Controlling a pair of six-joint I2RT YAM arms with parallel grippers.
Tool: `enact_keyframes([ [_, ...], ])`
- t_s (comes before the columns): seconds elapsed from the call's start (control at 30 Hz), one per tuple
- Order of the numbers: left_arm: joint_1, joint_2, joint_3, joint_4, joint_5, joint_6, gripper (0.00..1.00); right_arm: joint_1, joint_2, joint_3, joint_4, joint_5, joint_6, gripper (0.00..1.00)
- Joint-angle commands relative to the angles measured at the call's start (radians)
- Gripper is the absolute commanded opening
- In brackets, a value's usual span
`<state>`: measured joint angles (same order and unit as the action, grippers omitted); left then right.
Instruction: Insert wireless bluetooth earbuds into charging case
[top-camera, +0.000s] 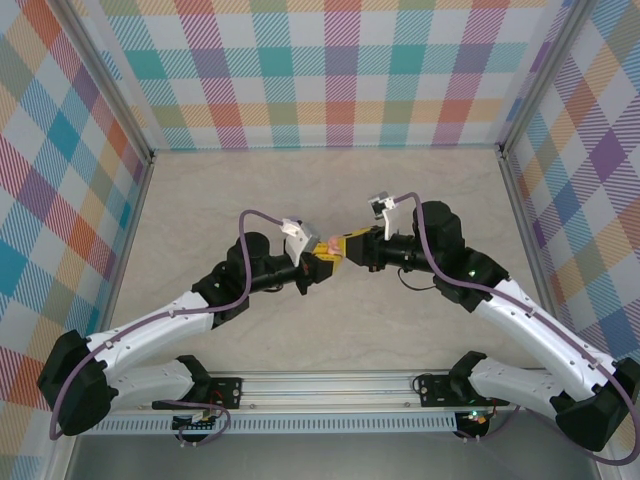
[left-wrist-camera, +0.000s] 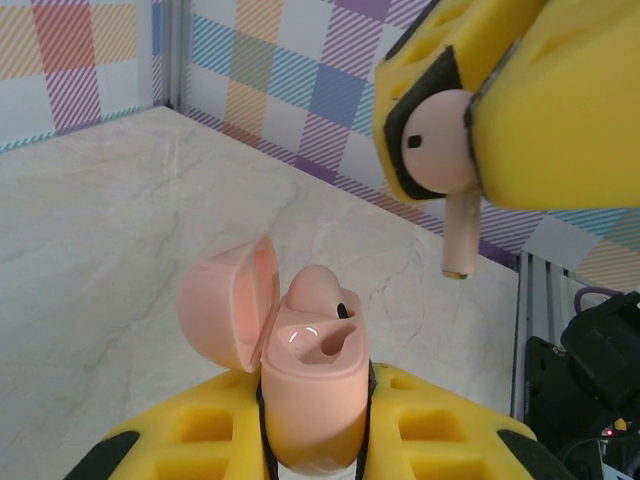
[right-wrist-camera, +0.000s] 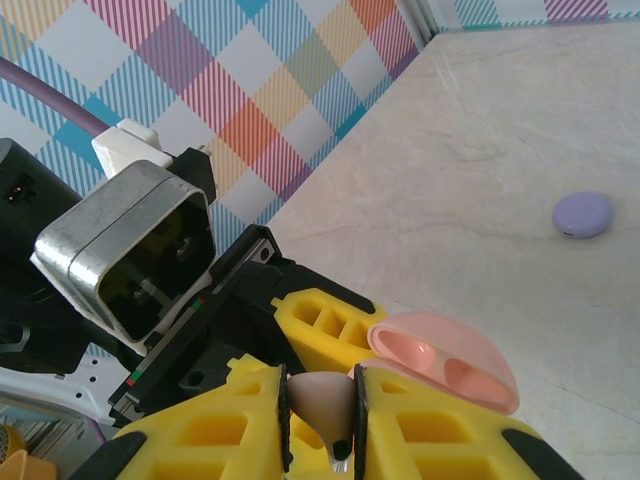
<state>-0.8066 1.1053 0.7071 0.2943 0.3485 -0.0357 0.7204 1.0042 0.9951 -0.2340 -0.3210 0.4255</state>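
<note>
The left tool is clenched on a pale pink charging case. It holds the case upright above the bench, with the lid swung open to the left in the left wrist view. One pink earbud sits in the case's far socket. The near socket beside it stands empty.

The right tool is grasping a second earbud by its rounded head, stem pointing down. In the left wrist view, this one hangs above and to the right of the open case, apart from it.

From above, the two tools meet tip to tip near the middle of the bench.

In the right wrist view, a small closed purple disc lies on the bench, well apart from both tools.
</note>
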Motion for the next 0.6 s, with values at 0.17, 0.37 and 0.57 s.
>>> enact_keyframes([
  [0.17,-0.019,-0.026,0.021,0.024,0.036,0.017,0.1,0.01,-0.009,0.029,-0.007,0.012,-0.036,0.22],
  [0.37,-0.019,-0.035,0.037,0.003,0.048,0.013,0.1,0.013,-0.004,0.028,-0.012,0.011,-0.044,0.22],
  [0.57,-0.02,-0.036,0.047,-0.007,0.071,0.012,0.1,0.016,0.001,0.031,-0.015,0.013,-0.048,0.23],
])
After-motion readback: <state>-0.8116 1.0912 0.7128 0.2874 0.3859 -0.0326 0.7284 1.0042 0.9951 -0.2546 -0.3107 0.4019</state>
